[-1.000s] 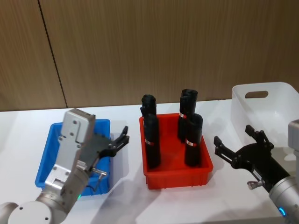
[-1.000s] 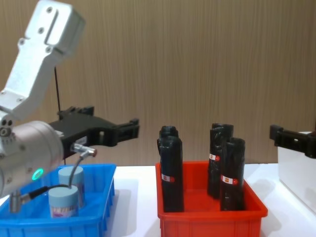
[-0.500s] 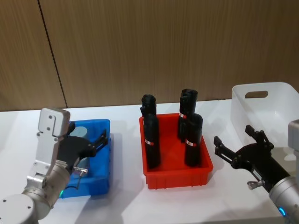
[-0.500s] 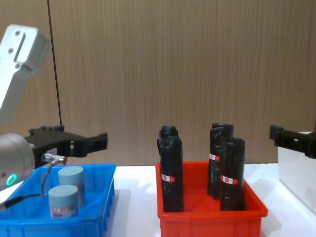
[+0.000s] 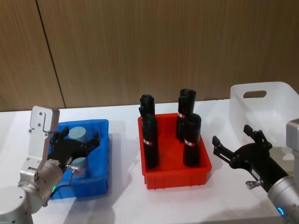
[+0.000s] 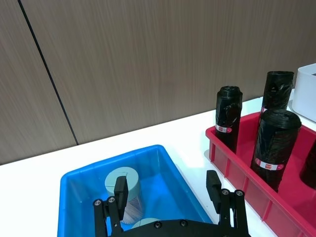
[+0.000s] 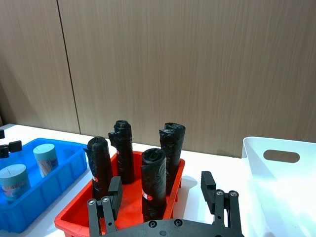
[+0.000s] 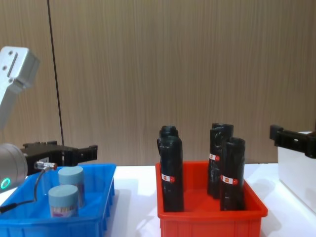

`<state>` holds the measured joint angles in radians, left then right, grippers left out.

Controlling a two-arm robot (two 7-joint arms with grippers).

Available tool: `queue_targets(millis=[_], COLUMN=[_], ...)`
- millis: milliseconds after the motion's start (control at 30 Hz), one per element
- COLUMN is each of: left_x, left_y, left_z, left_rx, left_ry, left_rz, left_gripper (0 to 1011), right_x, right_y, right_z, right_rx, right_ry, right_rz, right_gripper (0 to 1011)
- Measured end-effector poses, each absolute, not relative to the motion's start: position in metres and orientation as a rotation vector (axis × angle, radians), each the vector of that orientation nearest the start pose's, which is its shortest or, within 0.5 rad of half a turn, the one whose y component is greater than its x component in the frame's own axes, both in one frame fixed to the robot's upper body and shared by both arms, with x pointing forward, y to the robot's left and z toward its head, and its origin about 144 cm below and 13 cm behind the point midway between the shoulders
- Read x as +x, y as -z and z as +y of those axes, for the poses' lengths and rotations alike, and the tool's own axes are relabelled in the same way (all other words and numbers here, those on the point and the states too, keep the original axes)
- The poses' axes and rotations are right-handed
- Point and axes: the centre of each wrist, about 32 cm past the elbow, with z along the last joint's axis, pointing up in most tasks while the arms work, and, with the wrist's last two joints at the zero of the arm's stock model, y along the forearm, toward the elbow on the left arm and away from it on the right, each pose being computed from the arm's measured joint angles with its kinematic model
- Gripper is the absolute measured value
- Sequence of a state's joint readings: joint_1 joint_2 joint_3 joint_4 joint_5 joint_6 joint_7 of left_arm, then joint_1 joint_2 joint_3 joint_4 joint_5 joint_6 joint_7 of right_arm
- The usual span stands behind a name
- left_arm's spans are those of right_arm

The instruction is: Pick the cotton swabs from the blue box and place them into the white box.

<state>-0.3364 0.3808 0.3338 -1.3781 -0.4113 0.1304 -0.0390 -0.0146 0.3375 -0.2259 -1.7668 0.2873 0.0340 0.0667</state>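
Left tool [image 5: 78, 136] gapes wide, empty, above cotton swabs [image 8: 70, 177].

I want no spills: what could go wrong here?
The cotton swabs stand close together in the blue box, so the open left pincer near them may knock one while gripping the other. Carrying past the black rolls toward the white box, where the right pincer hovers, could topple one.

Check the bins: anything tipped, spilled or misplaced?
Nothing stands out. Two clear lidded swab jars stand upright in the bright blue plastic bin, the black wrapped rolls in the red plastic bin. Left gripper open over the jars; right gripper open beside the white plastic bin.
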Motion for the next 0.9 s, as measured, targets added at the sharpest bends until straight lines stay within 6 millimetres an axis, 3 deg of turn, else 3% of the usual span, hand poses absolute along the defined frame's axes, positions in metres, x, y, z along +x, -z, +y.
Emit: queue_targets(millis=[900], left_x=[0.557], left_y=[-1.172], left_z=[0.270], left_rx=[0.162], left_ry=[-1.278], left_rz=[0.182], left_gripper=[1004], right_x=[0.443], right_y=[-1.189], right_z=[-0.237], right_rx=[0.026], right_ry=[1.230], right_rz=[-0.075], right_gripper=[1001])
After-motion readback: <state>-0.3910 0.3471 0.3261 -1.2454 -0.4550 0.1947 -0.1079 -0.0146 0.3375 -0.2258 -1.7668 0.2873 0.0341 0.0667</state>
